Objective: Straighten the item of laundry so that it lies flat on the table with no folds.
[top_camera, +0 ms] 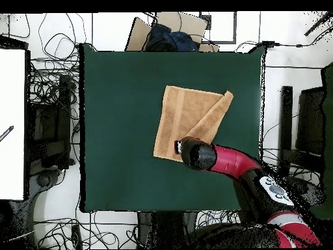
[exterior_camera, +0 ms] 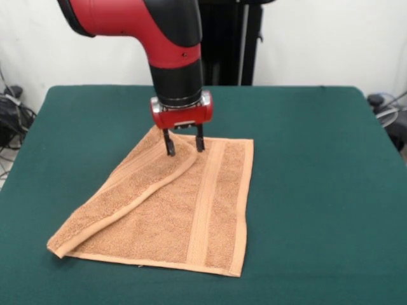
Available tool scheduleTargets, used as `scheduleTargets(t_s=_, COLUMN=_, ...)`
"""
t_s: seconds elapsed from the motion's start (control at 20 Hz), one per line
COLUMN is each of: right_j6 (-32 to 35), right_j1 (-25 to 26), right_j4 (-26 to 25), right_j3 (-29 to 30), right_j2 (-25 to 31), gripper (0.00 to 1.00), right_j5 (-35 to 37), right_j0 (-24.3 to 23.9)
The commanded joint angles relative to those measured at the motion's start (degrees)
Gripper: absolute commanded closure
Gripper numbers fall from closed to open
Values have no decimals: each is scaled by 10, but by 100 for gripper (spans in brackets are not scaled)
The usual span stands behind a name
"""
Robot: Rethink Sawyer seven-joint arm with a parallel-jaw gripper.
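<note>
1. The peach-orange towel [exterior_camera: 184, 210] lies on the green bench [exterior_camera: 318, 159], near its middle.
2. One side of the towel is folded over along a diagonal, and the fold forms a thick rolled edge.
3. The tool [exterior_camera: 184, 144] stands upright at the towel's far corner, with its fingers parted astride the raised fold there, gripping nothing.

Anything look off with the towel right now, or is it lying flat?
Not flat. The towel has one side folded over on itself, a diagonal flap running from under the pincer down to the front-left corner in the front view. The pincer's open fingers sit at the fold's top end.
</note>
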Motion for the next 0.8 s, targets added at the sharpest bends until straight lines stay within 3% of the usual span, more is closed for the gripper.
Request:
scheduleTargets(t_s=0.05, right_j6=60, right_j1=4, right_j4=-13, right_j3=-22, right_j2=9, gripper=0, right_j5=3, right_j0=17)
scheduleTargets(t_s=0.45, right_j6=68, right_j1=-5, right_j4=-19, right_j3=-18, right_j2=6, gripper=0, right_j5=-22, right_j0=21)
scheduleTargets(t_s=0.8, right_j6=58, right_j1=26, right_j4=-25, right_j3=-38, right_j2=2, gripper=0, right_j5=-22, right_j0=20)
